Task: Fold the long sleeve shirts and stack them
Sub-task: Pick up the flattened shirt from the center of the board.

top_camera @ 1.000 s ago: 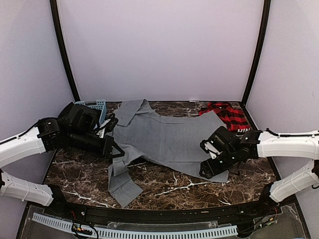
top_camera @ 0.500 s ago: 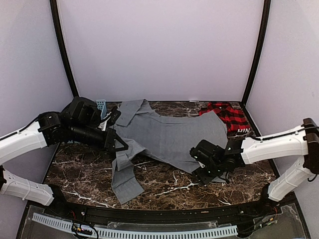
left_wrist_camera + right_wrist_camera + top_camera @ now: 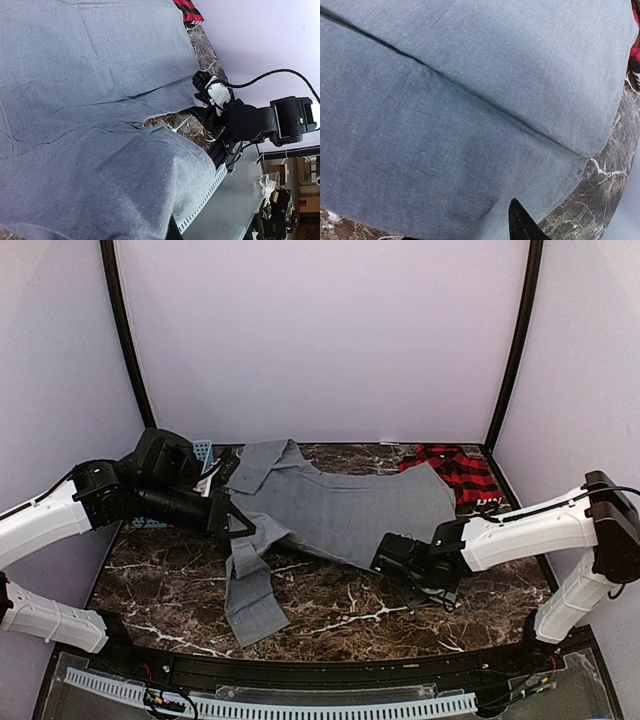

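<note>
Left jaws clamped on a sleeve fold of the grey shirt [image 3: 350, 510]; right jaws at its near hem on the desk [image 3: 330, 618], partly open, closing or not cannot tell.

the grey shirt [image 3: 340, 515] hangs from the left gripper [image 3: 232, 523], whose fingers we can see from above. the right gripper [image 3: 392, 558] hides its own jaws from above, but its wrist view shows one dark fingertip [image 3: 520, 226] and a little of the other. the plaid shirt [image 3: 455, 468] lies partly under the grey one, its lettering too small for us to read. a blue basket [image 3: 203, 450] is mostly behind the left arm.
</note>
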Available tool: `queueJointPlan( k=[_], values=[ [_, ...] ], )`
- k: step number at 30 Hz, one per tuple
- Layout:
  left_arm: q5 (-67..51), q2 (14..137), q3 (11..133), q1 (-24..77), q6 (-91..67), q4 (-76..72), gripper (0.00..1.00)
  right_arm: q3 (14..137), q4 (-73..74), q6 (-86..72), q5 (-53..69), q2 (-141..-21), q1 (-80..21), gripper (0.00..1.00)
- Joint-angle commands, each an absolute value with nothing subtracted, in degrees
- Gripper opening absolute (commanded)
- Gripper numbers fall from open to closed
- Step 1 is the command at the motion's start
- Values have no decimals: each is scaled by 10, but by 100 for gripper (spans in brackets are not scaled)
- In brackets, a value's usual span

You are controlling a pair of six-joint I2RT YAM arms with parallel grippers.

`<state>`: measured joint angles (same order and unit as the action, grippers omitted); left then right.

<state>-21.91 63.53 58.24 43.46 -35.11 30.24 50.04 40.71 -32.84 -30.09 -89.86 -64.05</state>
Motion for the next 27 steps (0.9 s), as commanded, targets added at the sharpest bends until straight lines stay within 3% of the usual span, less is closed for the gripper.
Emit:
queueJointPlan(
  k=[1, 9, 22, 27],
  values=[
    [-230, 631, 602, 427, -341, 311, 0, 512, 458, -372, -333, -910, -644, 39],
    [-223, 628, 602, 424, -337, 338, 0, 502, 474, -384, -324, -905, -645, 0],
    [-222, 576, 566, 424, -364, 499, 0, 482, 529, -393, -156, -811, -694, 0],
    [-227, 566, 570, 423, -362, 560, 0, 500, 568, -391, -153, -806, -698, 0]
  ],
)
